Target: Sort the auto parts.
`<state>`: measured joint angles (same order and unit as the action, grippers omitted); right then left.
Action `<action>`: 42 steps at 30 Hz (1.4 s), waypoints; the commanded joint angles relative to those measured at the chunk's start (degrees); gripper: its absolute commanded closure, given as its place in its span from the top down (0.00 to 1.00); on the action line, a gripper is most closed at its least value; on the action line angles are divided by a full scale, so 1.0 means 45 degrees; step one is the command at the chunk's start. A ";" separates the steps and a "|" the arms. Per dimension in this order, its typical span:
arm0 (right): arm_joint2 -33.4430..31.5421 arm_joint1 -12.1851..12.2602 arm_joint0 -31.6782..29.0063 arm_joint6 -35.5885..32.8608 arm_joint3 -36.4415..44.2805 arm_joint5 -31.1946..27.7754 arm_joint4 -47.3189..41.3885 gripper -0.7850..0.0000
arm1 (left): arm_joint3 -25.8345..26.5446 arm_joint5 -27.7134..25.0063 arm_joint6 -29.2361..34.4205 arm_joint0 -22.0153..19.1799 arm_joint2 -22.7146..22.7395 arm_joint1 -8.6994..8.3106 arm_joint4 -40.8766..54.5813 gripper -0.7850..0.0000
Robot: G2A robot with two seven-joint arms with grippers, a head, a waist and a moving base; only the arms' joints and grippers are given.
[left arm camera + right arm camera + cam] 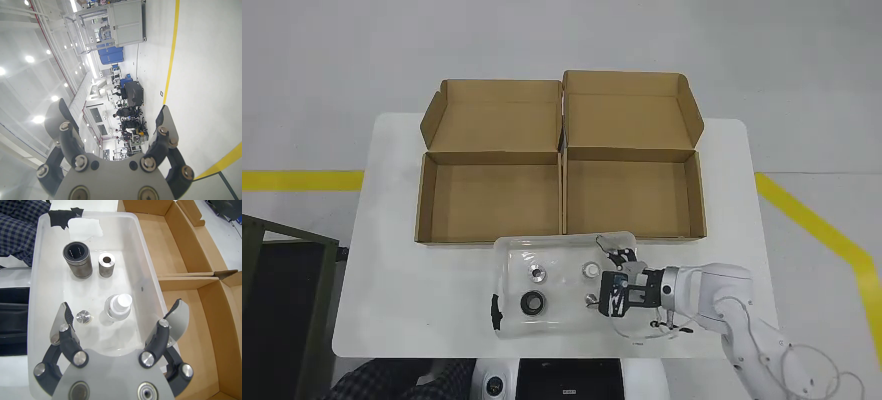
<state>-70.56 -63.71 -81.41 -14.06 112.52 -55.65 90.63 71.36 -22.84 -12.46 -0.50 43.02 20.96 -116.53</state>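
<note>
"Four parts in the tub [149, 262], is that it?"

"Yes. A white-capped piece [119, 308] sits under the gap of the right claw [122, 304], and a small metal plug [84, 316] is just beside one finger. Farther ahead of the claw stand a steel sleeve [107, 265] and a bigger dark cylinder [77, 260], both upright and close together."

"Is the claw holding anything?"

"No. Its fingers are spread wide above the tub with nothing between them. The left claw [113, 105] is spread too, with nothing in it, and it points off into the room."

"So which step is this?"

"The first pick, I'd say – every part is in the tub and none is in a box."

"And the next move?"

"Drop straight down and close on one part. The capped piece looks like the likeliest, since it is already centred. The plug is near enough to get nudged, so the fingers need to come down clear of it. Then carry the part past the tub wall on the far finger's side to the near box [213, 323] or the far box [160, 237] – which one suits it, I can't tell."
</note>
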 commanded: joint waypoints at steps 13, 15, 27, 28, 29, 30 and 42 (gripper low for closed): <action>0.0466 0.0076 0.0292 -0.0641 -0.0194 0.0270 -0.0115 0.72 | 0.0000 0.0000 0.0000 0.0000 0.0000 0.0000 0.0000 1.00; 0.0539 0.0085 0.0338 -0.0695 -0.0238 0.0339 -0.0070 0.69 | 0.0000 0.0000 0.0000 0.0000 0.0000 0.0000 0.0000 1.00; 0.0727 0.0159 0.0475 -0.0637 -0.0358 0.0689 -0.0108 0.20 | 0.0000 0.0000 0.0000 0.0000 0.0000 0.0000 0.0000 1.00; 0.0721 0.0169 0.0456 -0.0558 -0.0318 0.0714 -0.0129 0.12 | 0.0000 0.0000 0.0000 0.0000 0.0000 0.0000 0.0000 1.00; 0.0700 0.0180 0.0429 -0.0462 -0.0276 0.0725 -0.0172 0.03 | 0.0000 0.0000 0.0000 0.0000 0.0000 0.0000 0.0000 1.00; 0.0673 0.0195 0.0394 -0.0370 -0.0227 0.0710 -0.0208 0.00 | 0.0000 0.0000 0.0000 0.0000 0.0000 0.0000 0.0000 1.00; -0.0218 0.0342 -0.0165 0.2900 -0.0010 0.1341 -0.1359 0.00 | 0.0000 0.0000 0.0000 0.0000 0.0000 0.0000 0.0000 1.00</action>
<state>-71.24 -62.18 -81.82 -2.80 112.57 -50.64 84.72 71.36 -22.84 -12.46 -0.50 43.02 20.96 -116.53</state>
